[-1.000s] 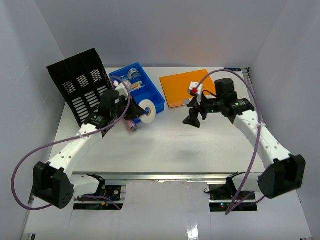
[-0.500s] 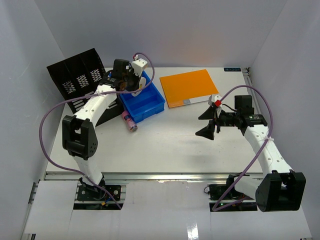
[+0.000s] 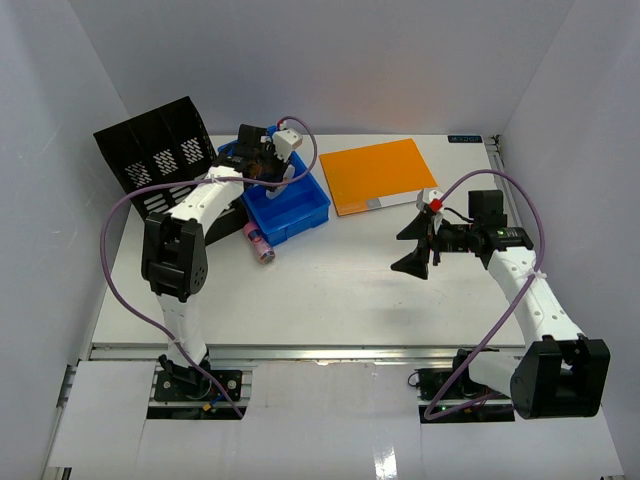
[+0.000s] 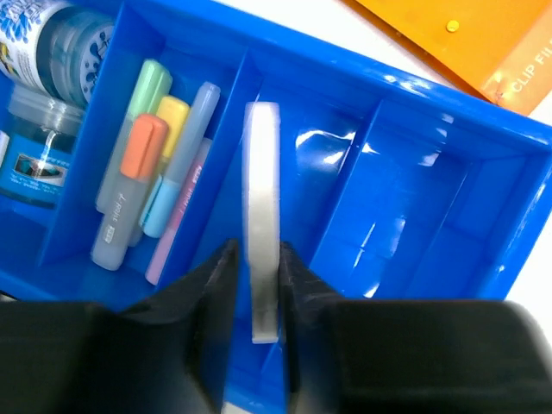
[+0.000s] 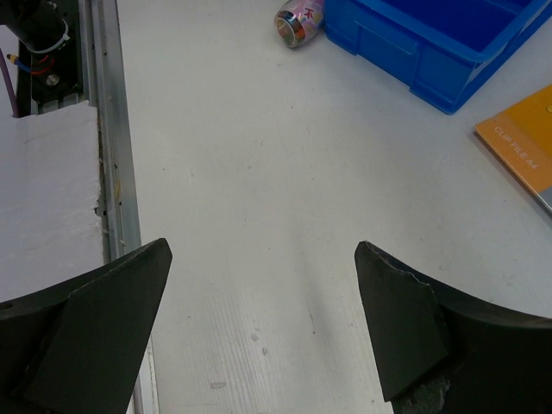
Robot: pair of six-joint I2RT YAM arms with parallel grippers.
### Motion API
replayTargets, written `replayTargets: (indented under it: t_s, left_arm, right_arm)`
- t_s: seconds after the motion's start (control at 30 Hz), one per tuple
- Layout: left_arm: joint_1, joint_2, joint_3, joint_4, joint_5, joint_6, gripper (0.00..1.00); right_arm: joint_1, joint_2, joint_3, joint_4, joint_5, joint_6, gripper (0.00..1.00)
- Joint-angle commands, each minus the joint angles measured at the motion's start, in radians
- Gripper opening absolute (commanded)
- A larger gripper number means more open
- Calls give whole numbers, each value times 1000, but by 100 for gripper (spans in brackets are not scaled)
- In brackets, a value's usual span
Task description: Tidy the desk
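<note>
Standing by the rig, I see the desk (image 3: 330,300) as a large white top filling the floor of a pale, plain-walled booth, with a metal rail (image 3: 330,352) along its 6 o'clock edge where both arms are bolted.

The orange folder (image 3: 380,175) at 1 o'clock lies flat, and the right wrist view shows "CLIP FILE A4" in white print near its edge. A small pink tube (image 3: 259,244) lies on its side at about 9 o'clock, just beside the near corner of the blue tray (image 3: 305,215). It bears a pink letter K; the rest of its print is too small to read.

A black slotted file rack (image 3: 150,165) stands tilted at 10 o'clock. The blue tray sits at 11 o'clock between the rack and the folder. One long compartment holds pastel highlighters (image 4: 142,172) lying side by side: green, orange, yellow, blue and pink. At their 9 o'clock, another compartment holds a blue-labelled bottle (image 4: 52,34) and a small blue jar (image 4: 34,147).

The left fingers (image 4: 211,293) flank a white tape roll (image 4: 263,216), seen edge-on above the compartment at the highlighters' 3 o'clock. I cannot tell whether they grip it or have slackened.

The right fingers (image 5: 95,310) are spread wide around nothing, above bare desk at 3 o'clock.
</note>
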Motion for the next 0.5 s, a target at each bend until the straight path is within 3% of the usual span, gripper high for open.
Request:
replayTargets:
  t_s: [0.0, 0.07, 0.27, 0.47]
  left_arm:
    - [14, -9, -27, 53, 18, -31, 42]
    - [19, -5, -40, 66, 3, -55, 52]
    - [26, -44, -44, 92, -33, -129, 65]
    - [30, -199, -96, 149, -91, -274, 85]
  right_arm:
    - [-14, 15, -1, 24, -18, -15, 93]
    - [-16, 21, -5, 24, -19, -17, 93]
    - [-29, 31, -8, 24, -15, -19, 93]
    - [-38, 34, -9, 23, -14, -21, 93]
